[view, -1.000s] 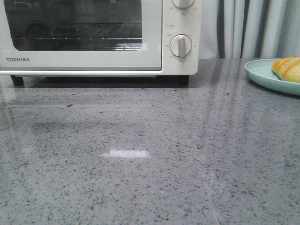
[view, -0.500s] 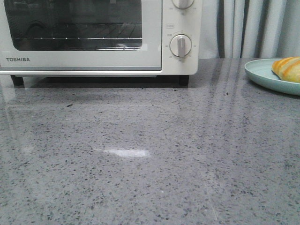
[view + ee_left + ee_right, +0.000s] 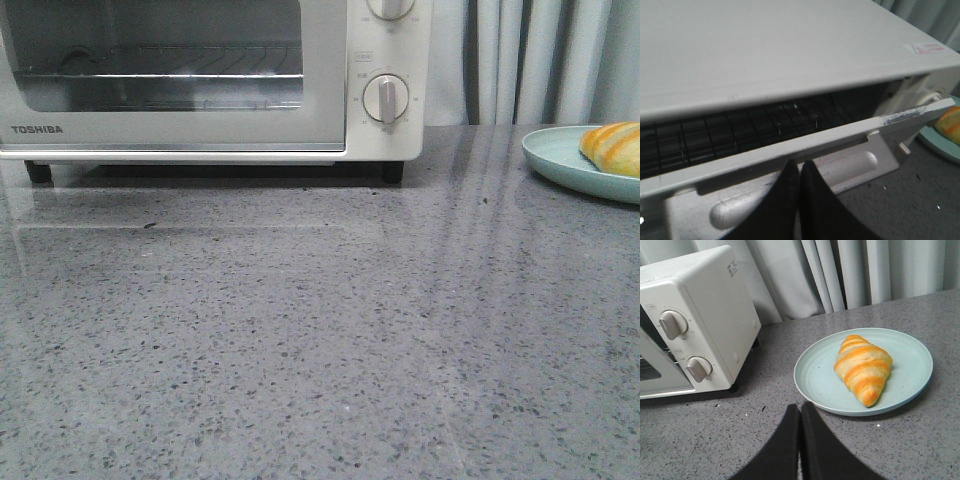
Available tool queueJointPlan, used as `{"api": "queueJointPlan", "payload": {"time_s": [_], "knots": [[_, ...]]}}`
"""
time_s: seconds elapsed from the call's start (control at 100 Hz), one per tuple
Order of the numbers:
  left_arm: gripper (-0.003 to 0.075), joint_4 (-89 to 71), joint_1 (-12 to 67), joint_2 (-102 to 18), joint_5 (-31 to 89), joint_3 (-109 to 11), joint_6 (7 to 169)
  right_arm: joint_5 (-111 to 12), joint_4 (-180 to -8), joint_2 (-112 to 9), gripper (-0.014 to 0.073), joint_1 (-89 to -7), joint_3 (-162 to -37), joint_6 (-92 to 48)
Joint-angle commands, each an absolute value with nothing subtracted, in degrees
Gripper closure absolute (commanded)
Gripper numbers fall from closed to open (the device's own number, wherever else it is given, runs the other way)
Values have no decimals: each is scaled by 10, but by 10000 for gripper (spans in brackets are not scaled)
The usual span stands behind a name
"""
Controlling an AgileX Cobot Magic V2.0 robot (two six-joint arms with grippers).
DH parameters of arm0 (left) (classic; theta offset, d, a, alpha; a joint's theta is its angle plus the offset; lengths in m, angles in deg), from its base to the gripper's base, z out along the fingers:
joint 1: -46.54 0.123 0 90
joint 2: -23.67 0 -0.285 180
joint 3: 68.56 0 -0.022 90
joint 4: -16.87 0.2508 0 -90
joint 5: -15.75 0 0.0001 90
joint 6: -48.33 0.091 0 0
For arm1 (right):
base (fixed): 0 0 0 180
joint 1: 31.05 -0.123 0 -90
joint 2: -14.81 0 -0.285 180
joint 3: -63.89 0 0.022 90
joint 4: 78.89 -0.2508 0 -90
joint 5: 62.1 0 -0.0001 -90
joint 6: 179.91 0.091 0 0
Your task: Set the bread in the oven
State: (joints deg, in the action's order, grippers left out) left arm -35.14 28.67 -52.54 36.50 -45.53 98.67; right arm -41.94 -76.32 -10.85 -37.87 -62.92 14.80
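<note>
Both grippers, left point(image 3: 799, 200) and right point(image 3: 800, 445), are closed and empty; you pull the oven point(image 3: 790, 60) door fully down before grabbing the bread point(image 3: 863, 368).

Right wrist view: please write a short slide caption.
Closed right gripper above the counter, facing the bread on a plate.

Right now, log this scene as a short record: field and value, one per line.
oven: cream-white TOSHIBA on the grey counter, far left
oven door: cracked open at the top, wire rack visible through the gap
left gripper: fingers together, just under the door's handle, holding nothing
bread: striped croissant lying on the plate
plate: pale green, to the right of the oven
right gripper: fingers together, empty, short of the plate
task status: bread not yet in oven
</note>
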Motion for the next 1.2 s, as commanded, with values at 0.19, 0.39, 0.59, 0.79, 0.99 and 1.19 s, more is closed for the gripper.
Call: {"api": "queueJointPlan", "payload": {"time_s": [0.19,0.39,0.59,0.79,0.99,1.19], "knots": [[742,-354,281,-425,391,-357,981,-461,-756,-117,652,-379,-648,146],[742,-355,281,-381,391,-290,981,-461,-756,-118,652,-379,-648,146],[742,-359,281,-369,387,-246,981,-461,-756,-118,652,-379,-648,146],[742,-365,281,-302,402,-241,981,-388,-750,-158,648,-379,-690,146],[742,-365,281,-212,449,-241,981,-300,-696,-301,398,-378,-812,146],[742,-357,281,-144,483,-241,981,-244,-648,-482,214,-377,-924,146]]}}
